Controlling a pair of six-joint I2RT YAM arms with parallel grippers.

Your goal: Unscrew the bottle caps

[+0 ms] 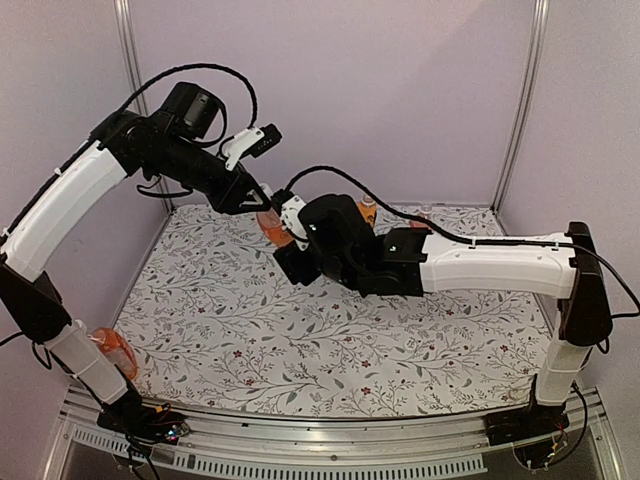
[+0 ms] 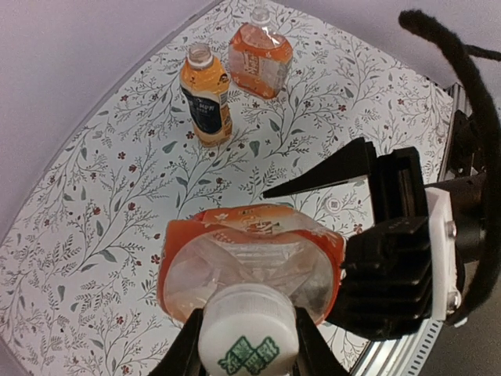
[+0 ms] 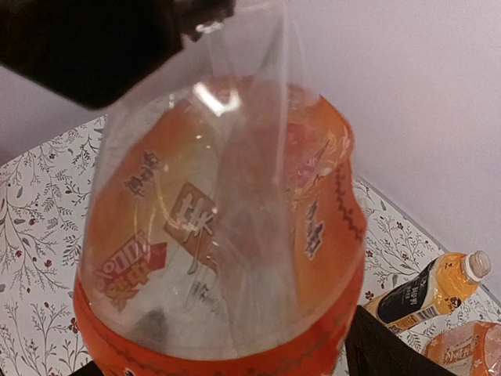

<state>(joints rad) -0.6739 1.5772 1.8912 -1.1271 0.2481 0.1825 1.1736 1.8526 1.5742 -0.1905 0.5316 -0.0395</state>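
Note:
A squat orange-label bottle (image 1: pixel 272 226) is held above the table between both grippers. My right gripper (image 1: pixel 297 250) is closing on its body; the bottle fills the right wrist view (image 3: pixel 219 235), with one dark finger (image 3: pixel 383 348) at its lower right. My left gripper (image 1: pixel 260 203) comes from above and is shut on its white ribbed cap (image 2: pixel 249 338), one finger (image 2: pixel 182 352) on each side. The cap sits on the bottle's neck (image 2: pixel 250 251). The right gripper's black body (image 2: pixel 391 258) shows beside the bottle.
A slim dark-label bottle (image 2: pixel 205 98) stands at the back beside another squat bottle (image 2: pixel 260 59); both also show in the right wrist view (image 3: pixel 427 294). One more orange bottle (image 1: pixel 115 350) lies by the left arm's base. A small round pale thing (image 2: pixel 334 205) lies on the floral cloth.

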